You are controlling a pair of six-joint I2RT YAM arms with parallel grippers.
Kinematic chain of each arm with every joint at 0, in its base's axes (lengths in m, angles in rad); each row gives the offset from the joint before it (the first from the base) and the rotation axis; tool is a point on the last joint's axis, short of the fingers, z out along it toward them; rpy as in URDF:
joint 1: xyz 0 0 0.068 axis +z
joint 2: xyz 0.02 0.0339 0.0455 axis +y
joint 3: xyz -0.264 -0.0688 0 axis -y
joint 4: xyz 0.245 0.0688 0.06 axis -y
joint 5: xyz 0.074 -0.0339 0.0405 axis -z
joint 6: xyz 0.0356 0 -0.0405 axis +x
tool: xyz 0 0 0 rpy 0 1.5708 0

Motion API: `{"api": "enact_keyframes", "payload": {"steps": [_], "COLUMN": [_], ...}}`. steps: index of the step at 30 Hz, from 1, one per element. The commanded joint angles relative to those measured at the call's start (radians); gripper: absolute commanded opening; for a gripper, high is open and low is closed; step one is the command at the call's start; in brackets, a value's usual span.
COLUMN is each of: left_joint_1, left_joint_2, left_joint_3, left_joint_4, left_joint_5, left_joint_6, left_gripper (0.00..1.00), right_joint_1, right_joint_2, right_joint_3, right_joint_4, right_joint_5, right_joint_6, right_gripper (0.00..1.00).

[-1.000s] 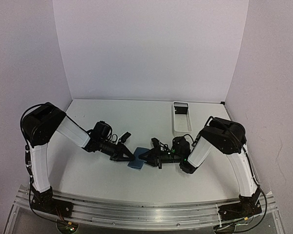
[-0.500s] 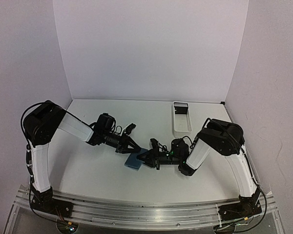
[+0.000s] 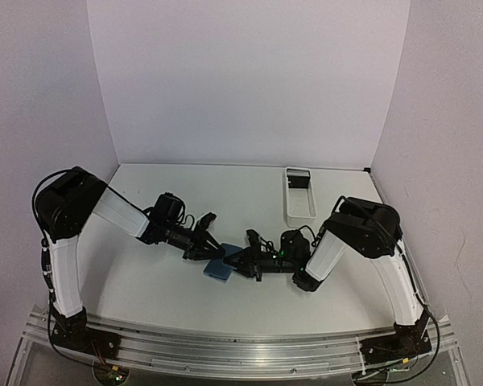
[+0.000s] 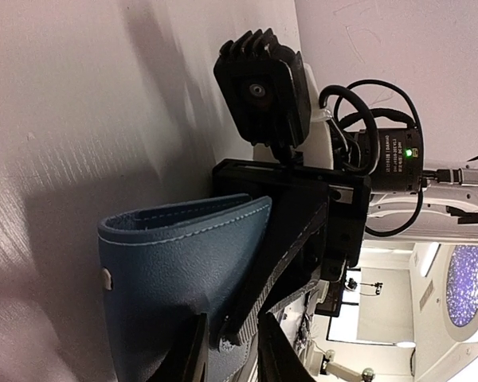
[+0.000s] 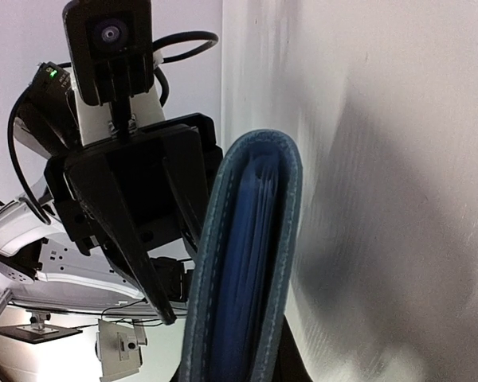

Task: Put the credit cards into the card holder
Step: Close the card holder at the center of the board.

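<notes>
Top external view: card holder (image 3: 218, 271), dark blue, folded, set between the tips of the two arms near the middle of the table (image 3: 145, 289), toward the near edge; resting on the surface or lifted just off it, not decidable. Right gripper (image 3: 235, 264): pressed together on the card holder, shown by the right wrist view as a stitched cover rising edge-on out of the bottom of the frame, rounded fold at the end far from the fingers, pages packed inside. Left gripper (image 4: 231, 326): fingers (image 4: 197, 358) narrowly parted, a stitched edge of the holder lying in the gap; clamped or merely astride, not decidable. Pale snap stud (image 4: 105, 277) on the free edge, away from both grippers. White tray (image 3: 299, 197) well apart at the far right, with a dark item at its far end too small to identify; no credit card identifiable in any view. Judged step: opening or steadying the holder ahead of loading, no card in hand. Hazards: holder twisted out of the right pinch by a sideways pull from the left; cover sprung shut through a hold on too little of its edge; both covers caught together instead of one, leaving the pockets closed; fingertips of the two grippers knocked together in such close quarters; holder tipped flat on release, pockets face down. Further hazard: both grippers occupied at the holder, none free to fetch a card without letting go.
</notes>
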Motion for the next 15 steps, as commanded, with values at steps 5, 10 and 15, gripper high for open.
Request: {"api": "enact_keyframes", "payload": {"steps": [5,10,15], "left_joint_1": [-0.012,-0.012,-0.007], "left_joint_2": [0.024,0.046,0.04], "left_joint_3": [-0.036,-0.039,-0.053], "left_joint_4": [0.024,0.047,0.034], "left_joint_5": [-0.002,0.019,0.022], "left_joint_6": [-0.046,-0.066,-0.064], "left_gripper": [0.2,0.2,0.2], "right_joint_1": [-0.003,-0.005,-0.013], "right_joint_2": [0.057,0.061,0.061], "right_joint_3": [0.018,0.034,0.029], "right_joint_4": [-0.011,-0.01,-0.008], "right_joint_5": [0.044,0.055,0.067], "right_joint_6": [-0.006,-0.01,-0.009], "right_gripper": [0.0,0.0,0.0]}}
